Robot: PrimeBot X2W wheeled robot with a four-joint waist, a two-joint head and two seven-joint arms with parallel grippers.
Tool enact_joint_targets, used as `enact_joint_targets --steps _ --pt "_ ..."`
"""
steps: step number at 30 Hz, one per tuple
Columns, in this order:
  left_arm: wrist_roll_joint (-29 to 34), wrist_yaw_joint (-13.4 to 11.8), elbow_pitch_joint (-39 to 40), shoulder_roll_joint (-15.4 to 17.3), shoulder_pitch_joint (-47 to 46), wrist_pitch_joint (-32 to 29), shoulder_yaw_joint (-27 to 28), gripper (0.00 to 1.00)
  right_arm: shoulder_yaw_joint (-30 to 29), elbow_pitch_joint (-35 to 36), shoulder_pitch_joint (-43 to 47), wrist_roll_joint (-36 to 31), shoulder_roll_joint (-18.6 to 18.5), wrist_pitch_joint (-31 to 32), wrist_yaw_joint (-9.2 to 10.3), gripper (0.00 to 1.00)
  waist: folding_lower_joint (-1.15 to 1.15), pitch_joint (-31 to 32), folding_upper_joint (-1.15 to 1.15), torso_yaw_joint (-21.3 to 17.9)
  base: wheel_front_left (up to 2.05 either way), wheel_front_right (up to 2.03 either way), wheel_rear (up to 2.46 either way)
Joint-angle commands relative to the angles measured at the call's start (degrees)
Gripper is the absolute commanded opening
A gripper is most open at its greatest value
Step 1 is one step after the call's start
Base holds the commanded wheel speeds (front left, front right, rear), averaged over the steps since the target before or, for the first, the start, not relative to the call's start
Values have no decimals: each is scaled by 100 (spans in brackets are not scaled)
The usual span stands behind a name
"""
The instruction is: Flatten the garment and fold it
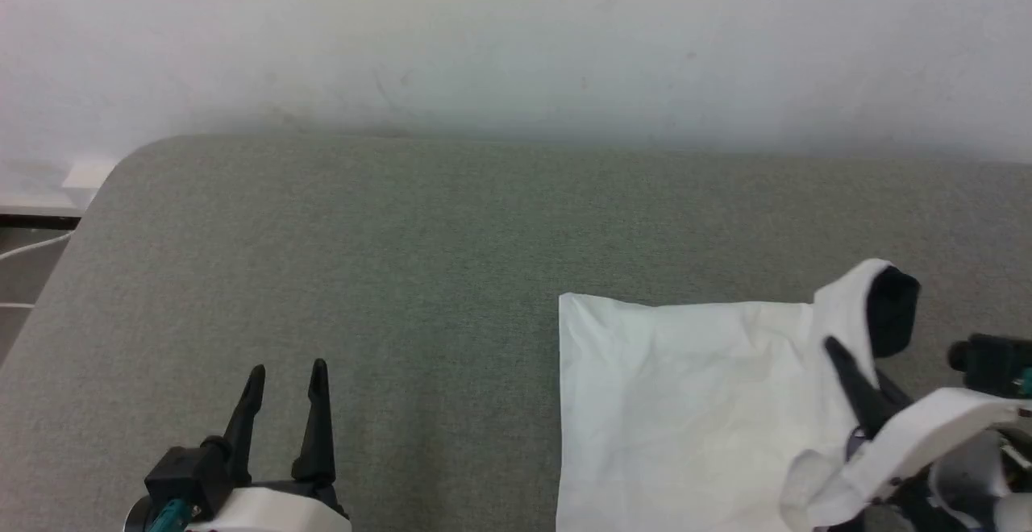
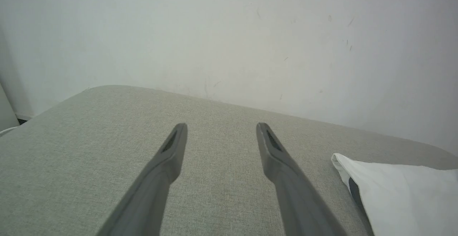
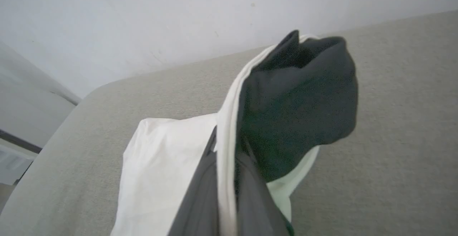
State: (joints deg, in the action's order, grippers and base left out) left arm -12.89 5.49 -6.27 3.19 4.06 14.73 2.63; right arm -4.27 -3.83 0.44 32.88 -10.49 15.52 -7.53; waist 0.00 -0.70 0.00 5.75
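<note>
The garment (image 1: 685, 403) lies as a flat white panel on the right half of the grey table. Its right edge is lifted, and a black fold (image 1: 891, 310) of it curls over at the top. My right gripper (image 1: 846, 367) is shut on that raised edge. In the right wrist view the white and black cloth (image 3: 297, 103) is pinched between the two dark fingers (image 3: 200, 196) and bunches up above them. My left gripper (image 1: 286, 379) stands open over bare table at the lower left, well apart from the garment. The left wrist view has a white corner of the garment (image 2: 400, 189) to the right of the spread fingers (image 2: 171, 157).
The grey fabric table (image 1: 363, 234) runs back to a pale wall (image 1: 516, 32). Its rounded left corner (image 1: 121, 165) drops off to a floor with a white cable (image 1: 32, 250).
</note>
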Motion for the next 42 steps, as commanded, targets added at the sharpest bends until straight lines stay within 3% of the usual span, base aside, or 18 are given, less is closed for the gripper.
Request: enact_joint_targets --steps 1,6,11,21,31,32,33,42 --pt "53 28 18 -20 80 27 45 100 255 236 35 52 41 93 4 0 0 52 0 118 0 0 0" --pt "42 43 42 -23 104 27 122 100 941 558 -104 4 261 322 4 0 0 43 0 314 0 0 0" --pt "36 58 35 -26 63 27 128 100 1573 321 -405 -215 450 409 4 0 0 -40 0 544 0 0 0" --pt "-14 47 -48 -30 -94 27 24 100 2677 -1265 -1132 -860 529 388 4 0 0 -246 0 914 0 0 0" --pt "-127 -38 -160 -31 -205 27 -202 100 3193 -2828 -1760 -900 646 -74 4 0 0 -401 0 1043 0 0 0" --pt "-134 -43 -173 -31 -214 27 -210 100 3227 -2928 -1811 -892 653 -137 4 31 0 -400 0 1037 0 0 0" --pt "-140 -47 -185 -31 -220 27 -213 100 3268 -3006 -1859 -882 660 -202 4 100 0 -391 0 1022 0 0 0" --pt "-86 -1 -175 -31 -178 27 -109 100 3764 -2727 -2110 -794 443 -634 4 100 0 -172 0 670 0 0 0"
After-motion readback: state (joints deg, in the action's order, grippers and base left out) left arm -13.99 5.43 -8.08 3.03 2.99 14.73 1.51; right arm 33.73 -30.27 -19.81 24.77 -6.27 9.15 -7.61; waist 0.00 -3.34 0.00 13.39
